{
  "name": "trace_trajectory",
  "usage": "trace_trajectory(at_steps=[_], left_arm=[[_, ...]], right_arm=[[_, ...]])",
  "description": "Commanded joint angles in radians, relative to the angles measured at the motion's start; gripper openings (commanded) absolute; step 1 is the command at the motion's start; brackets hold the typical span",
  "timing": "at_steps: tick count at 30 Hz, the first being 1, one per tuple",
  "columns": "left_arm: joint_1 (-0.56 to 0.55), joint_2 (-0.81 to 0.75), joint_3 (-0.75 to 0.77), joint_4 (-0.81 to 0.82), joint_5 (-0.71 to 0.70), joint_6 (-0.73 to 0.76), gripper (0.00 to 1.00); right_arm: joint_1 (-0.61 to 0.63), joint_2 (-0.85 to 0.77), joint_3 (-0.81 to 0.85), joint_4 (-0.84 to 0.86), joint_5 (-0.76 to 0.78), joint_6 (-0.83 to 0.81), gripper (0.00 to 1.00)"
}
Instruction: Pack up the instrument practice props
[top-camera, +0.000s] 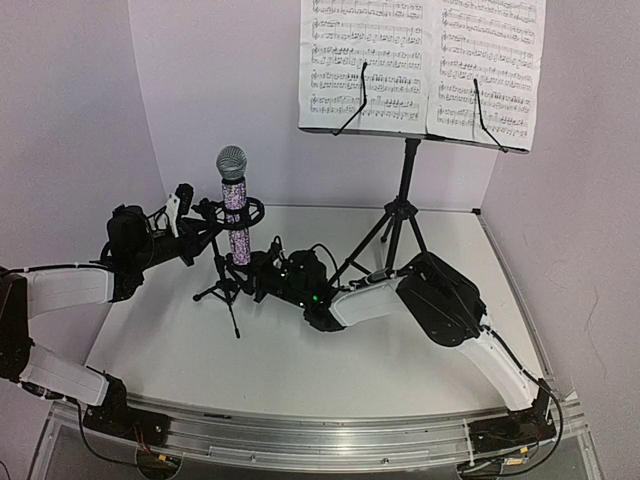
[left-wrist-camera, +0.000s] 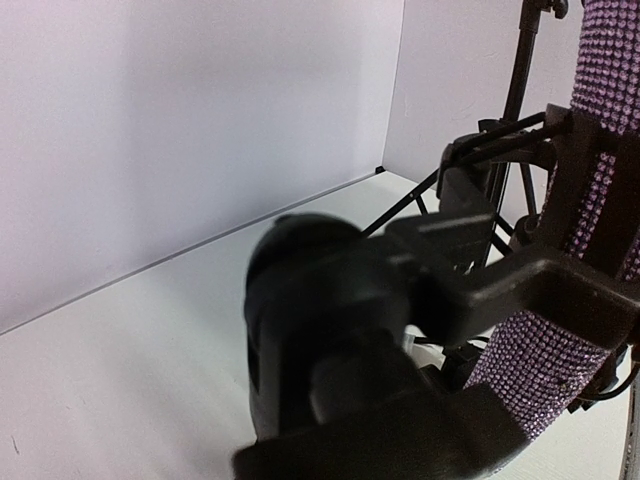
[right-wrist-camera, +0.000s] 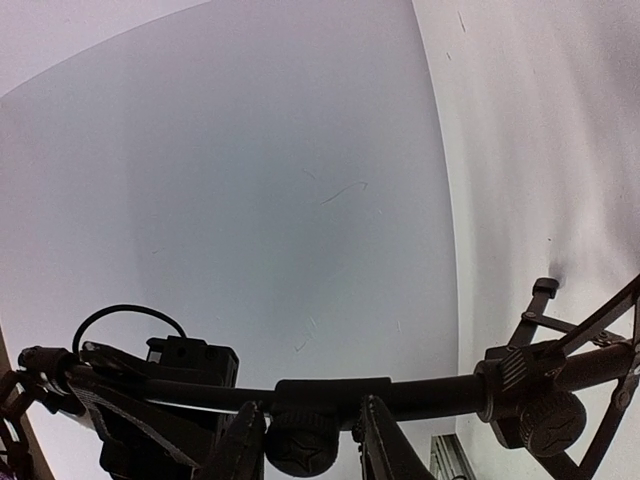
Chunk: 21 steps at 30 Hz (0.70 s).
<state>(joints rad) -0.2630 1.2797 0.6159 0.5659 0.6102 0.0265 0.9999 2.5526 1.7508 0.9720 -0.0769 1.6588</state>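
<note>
The glittery purple microphone (top-camera: 237, 215) with a grey mesh head stands upright in the ring holder of the small black tripod mic stand (top-camera: 226, 290). My left gripper (top-camera: 210, 222) is at that holder. In the left wrist view a dark blurred mass fills the jaws and the microphone (left-wrist-camera: 530, 360) is just to the right. My right gripper (top-camera: 262, 282) reaches the stand's pole from the right. In the right wrist view its fingertips (right-wrist-camera: 245, 445) sit either side of a black knob (right-wrist-camera: 300, 442) on the pole (right-wrist-camera: 430, 392). The white sheet-music pages (top-camera: 420, 60) rest on the tall music stand (top-camera: 405, 190).
White walls close the table at the back, left and right. The music stand's tripod legs (top-camera: 375, 240) spread just behind my right arm (top-camera: 440, 300). A metal rail (top-camera: 300, 440) runs along the near edge.
</note>
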Motion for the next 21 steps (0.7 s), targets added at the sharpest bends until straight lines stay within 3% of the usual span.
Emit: trace_trajectory(at_steps=[1, 7, 12, 14, 19, 21], left_arm=[[-0.001, -0.007, 0.023, 0.007, 0.026, -0.028, 0.00], [-0.001, -0.004, 0.020, 0.006, 0.025, -0.031, 0.00], [-0.002, -0.002, 0.018, 0.006, 0.024, -0.031, 0.00], [-0.001, -0.002, 0.018, 0.007, 0.023, -0.030, 0.00], [-0.002, 0.000, 0.016, 0.013, 0.022, -0.030, 0.00], [-0.001, -0.002, 0.015, 0.013, 0.023, -0.031, 0.00]], right_arm=[[-0.019, -0.019, 0.018, 0.035, 0.018, 0.027, 0.26], [-0.024, -0.016, 0.024, 0.023, -0.009, 0.025, 0.12], [-0.025, -0.016, 0.026, -0.014, -0.065, 0.012, 0.10], [-0.025, -0.013, 0.030, -0.022, -0.088, 0.019, 0.14], [-0.026, -0.023, 0.034, -0.026, -0.125, 0.007, 0.35], [-0.025, -0.033, 0.048, -0.030, -0.139, -0.019, 0.36]])
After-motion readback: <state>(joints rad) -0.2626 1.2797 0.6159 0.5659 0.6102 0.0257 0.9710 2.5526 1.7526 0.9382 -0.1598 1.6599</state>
